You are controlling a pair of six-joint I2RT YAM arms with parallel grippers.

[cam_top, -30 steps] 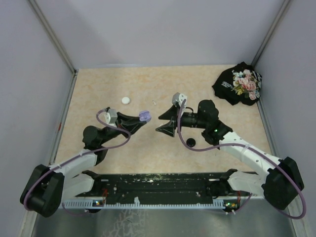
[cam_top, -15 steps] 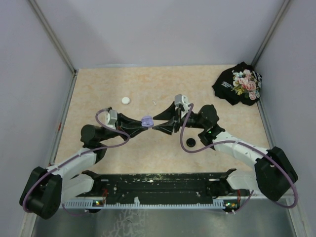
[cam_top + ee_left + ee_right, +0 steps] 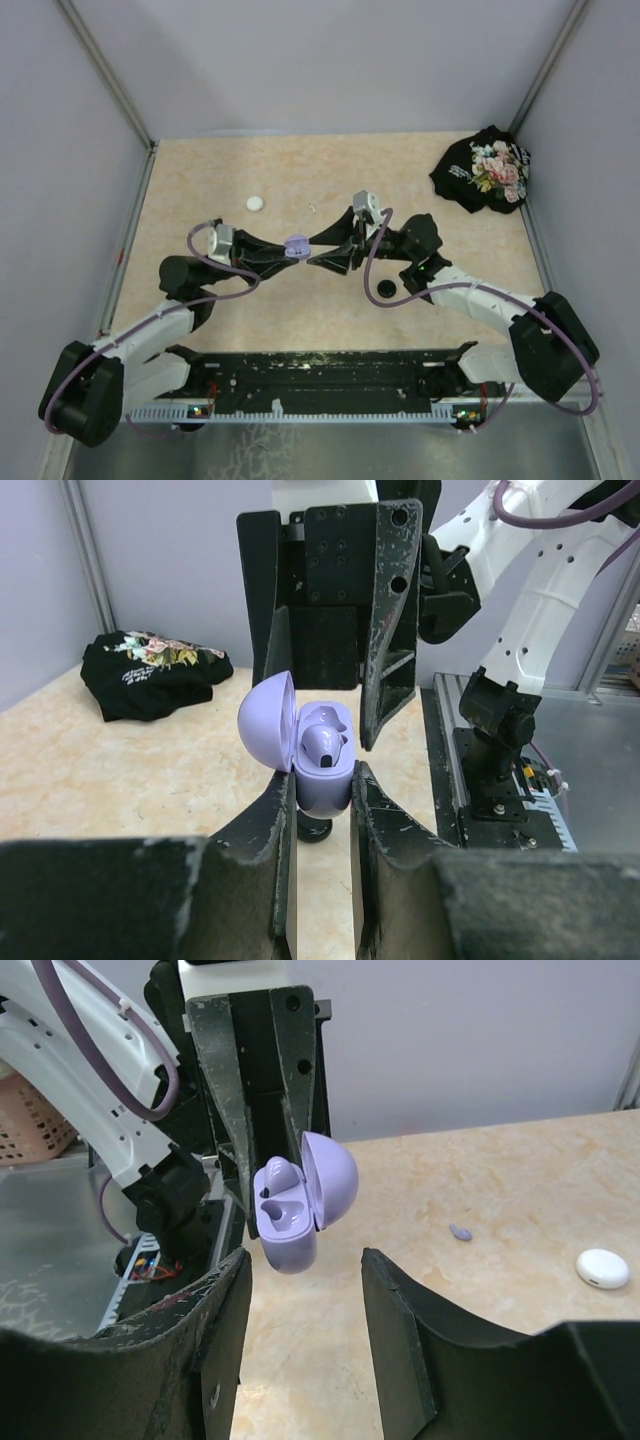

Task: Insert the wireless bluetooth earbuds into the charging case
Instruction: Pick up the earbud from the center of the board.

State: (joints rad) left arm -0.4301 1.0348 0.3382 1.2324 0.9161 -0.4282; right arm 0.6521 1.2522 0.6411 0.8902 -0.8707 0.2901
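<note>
My left gripper (image 3: 322,778) is shut on the base of a lavender charging case (image 3: 322,775), held up above the table with its lid (image 3: 265,723) swung open. One purple earbud (image 3: 322,745) sits in a slot; the right wrist view shows the other slot (image 3: 283,1210) empty. My right gripper (image 3: 305,1260) faces the case (image 3: 290,1215) tip to tip, open, with nothing between its fingers. From above, the case (image 3: 295,245) hangs between both grippers. A loose purple earbud (image 3: 460,1231) lies on the table beyond, a tiny bit (image 3: 311,208) from above.
A white round case (image 3: 256,203) lies at the back left of the table and a black round case (image 3: 386,289) under my right arm. A black flowered cloth (image 3: 482,168) is bunched in the back right corner. Walls close in both sides.
My right gripper has moved left up to the case and its jaws have narrowed. The left gripper brought the case slightly toward the middle and kept hold of it.
</note>
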